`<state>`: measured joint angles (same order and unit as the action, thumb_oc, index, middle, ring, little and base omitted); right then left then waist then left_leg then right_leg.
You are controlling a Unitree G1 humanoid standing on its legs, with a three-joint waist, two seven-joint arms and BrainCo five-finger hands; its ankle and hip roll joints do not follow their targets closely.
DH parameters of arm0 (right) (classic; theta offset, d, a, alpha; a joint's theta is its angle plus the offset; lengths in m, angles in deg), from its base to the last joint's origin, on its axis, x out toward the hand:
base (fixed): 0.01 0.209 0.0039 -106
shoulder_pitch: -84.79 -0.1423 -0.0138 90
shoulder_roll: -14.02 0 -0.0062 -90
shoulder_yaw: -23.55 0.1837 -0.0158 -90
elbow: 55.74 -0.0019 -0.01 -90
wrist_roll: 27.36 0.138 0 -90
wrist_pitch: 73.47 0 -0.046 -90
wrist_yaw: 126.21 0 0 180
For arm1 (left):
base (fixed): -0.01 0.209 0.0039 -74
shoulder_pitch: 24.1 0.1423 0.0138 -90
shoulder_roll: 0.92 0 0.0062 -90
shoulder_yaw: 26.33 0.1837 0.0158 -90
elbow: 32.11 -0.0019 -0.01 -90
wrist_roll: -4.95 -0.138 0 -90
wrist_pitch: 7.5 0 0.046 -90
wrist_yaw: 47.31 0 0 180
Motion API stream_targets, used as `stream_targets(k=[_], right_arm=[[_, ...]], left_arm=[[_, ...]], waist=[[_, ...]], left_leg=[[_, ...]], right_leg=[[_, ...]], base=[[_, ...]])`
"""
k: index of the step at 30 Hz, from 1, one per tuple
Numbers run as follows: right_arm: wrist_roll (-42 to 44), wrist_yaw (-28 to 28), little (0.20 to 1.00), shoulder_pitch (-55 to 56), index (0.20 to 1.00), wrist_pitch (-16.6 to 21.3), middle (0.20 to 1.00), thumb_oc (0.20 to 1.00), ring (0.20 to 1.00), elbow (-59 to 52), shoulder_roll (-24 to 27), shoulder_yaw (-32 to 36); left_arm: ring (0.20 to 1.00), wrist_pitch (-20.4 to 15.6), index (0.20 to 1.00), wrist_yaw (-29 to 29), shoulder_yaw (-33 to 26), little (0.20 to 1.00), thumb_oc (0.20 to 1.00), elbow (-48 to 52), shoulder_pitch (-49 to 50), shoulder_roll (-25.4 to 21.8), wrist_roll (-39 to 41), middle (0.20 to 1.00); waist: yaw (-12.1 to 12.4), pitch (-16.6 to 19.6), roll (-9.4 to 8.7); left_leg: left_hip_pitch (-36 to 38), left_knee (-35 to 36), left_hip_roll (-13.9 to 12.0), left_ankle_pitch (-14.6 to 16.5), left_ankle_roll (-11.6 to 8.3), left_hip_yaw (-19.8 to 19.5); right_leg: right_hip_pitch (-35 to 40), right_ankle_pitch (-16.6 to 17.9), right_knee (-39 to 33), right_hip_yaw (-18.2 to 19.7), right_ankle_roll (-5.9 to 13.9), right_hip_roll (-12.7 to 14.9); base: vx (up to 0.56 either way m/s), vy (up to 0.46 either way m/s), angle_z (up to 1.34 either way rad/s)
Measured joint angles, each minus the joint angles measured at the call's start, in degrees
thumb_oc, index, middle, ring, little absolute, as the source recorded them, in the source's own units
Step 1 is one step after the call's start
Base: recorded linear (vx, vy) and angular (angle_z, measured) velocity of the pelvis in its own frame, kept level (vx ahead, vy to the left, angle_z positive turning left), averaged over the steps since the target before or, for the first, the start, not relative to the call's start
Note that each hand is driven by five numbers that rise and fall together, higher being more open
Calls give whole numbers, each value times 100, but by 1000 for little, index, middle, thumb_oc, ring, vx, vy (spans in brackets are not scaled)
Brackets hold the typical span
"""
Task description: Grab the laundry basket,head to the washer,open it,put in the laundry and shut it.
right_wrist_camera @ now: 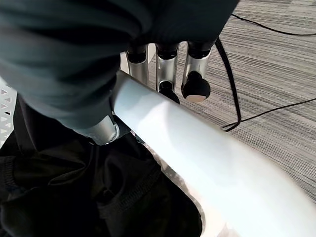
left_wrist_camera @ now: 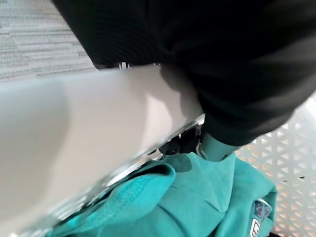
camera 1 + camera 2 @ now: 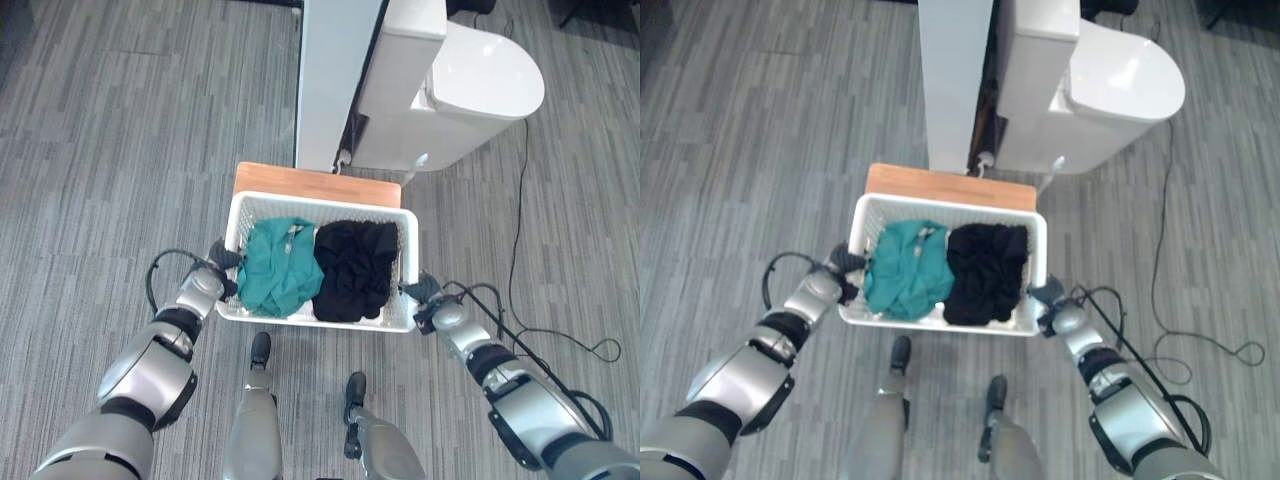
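White perforated plastic forms the rectangular laundry basket [image 3: 400, 318] at the centre of the head views, resting partly on a low wooden board [image 3: 315, 184] before a white toilet [image 3: 480, 75] in the upper right of the frame. Inside lie a teal garment [image 3: 278, 266] on the left and a black garment [image 3: 355, 268] on the right. The left hand [image 3: 222, 262] sits at the basket's left rim and the right hand [image 3: 424, 293] at its right rim, a symmetric placement judged suitable for a level two-handed lift. The right wrist view adds detail: the fingers [image 1: 167, 69] curl down outside the rim with the thumb inside, clamping it. The left wrist view shows the thumb inside the rim over the teal cloth; the remaining fingers are mostly hidden, but that hand is also closed on the rim.
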<state>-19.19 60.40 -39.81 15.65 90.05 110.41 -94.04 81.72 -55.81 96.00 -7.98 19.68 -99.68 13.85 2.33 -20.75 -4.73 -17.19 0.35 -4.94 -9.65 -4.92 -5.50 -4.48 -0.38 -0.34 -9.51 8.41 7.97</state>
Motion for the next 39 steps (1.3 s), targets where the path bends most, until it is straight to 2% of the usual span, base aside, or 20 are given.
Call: stream_targets(k=[9,11,16,24,28,33,39], right_arm=[[-225,-356,200,1051,200,-171,200,200,200,-1284,458,887],[-227,-474,200,1460,200,-167,200,200,200,-1863,579,1275],[-230,-612,200,1887,200,-174,200,200,200,-2300,755,1538],[-233,-831,200,2606,200,-264,200,200,200,-2613,791,1741],[-234,-833,200,2724,200,-298,200,200,200,-2609,791,1742],[-241,-838,200,2834,200,-330,200,200,200,-2575,788,1742],[-345,-838,200,2833,200,-330,200,200,200,-2569,784,1741]], left_arm=[[200,44,200,258,-238,200,200,1863,1260,-245,34,200],[200,102,200,361,-239,200,200,2904,1753,-599,203,200],[200,142,200,600,-245,200,200,3769,2134,-864,230,200],[200,278,200,955,-226,200,200,4030,2616,-827,212,200],[200,367,200,993,-220,200,200,4029,2632,-743,186,200],[200,448,200,1012,-220,200,200,4027,2669,-653,121,200],[200,462,200,1039,-220,200,200,4003,2668,-639,-20,200]], waist=[[-17,29,40],[-30,31,41],[-126,245,63],[-337,788,103],[-360,832,96],[-363,1094,99],[-370,1110,88]], left_leg=[[572,25,159,110,141,140],[735,20,175,186,169,168],[918,41,145,221,156,169],[1225,266,106,202,178,274],[1380,356,91,196,172,296],[1422,471,101,181,155,305],[1504,482,107,188,155,317]], right_leg=[[515,-38,17,33,51,186],[654,-44,26,90,55,214],[800,-102,65,100,46,217],[968,-165,20,158,35,209],[1068,-165,-34,167,35,198],[1089,-174,-97,163,33,197],[1160,-177,-109,165,34,203]], base=[[87,52,-2],[49,28,-11],[79,29,-1],[63,9,-6],[39,-2,-4],[12,3,-1],[2,14,-1]])
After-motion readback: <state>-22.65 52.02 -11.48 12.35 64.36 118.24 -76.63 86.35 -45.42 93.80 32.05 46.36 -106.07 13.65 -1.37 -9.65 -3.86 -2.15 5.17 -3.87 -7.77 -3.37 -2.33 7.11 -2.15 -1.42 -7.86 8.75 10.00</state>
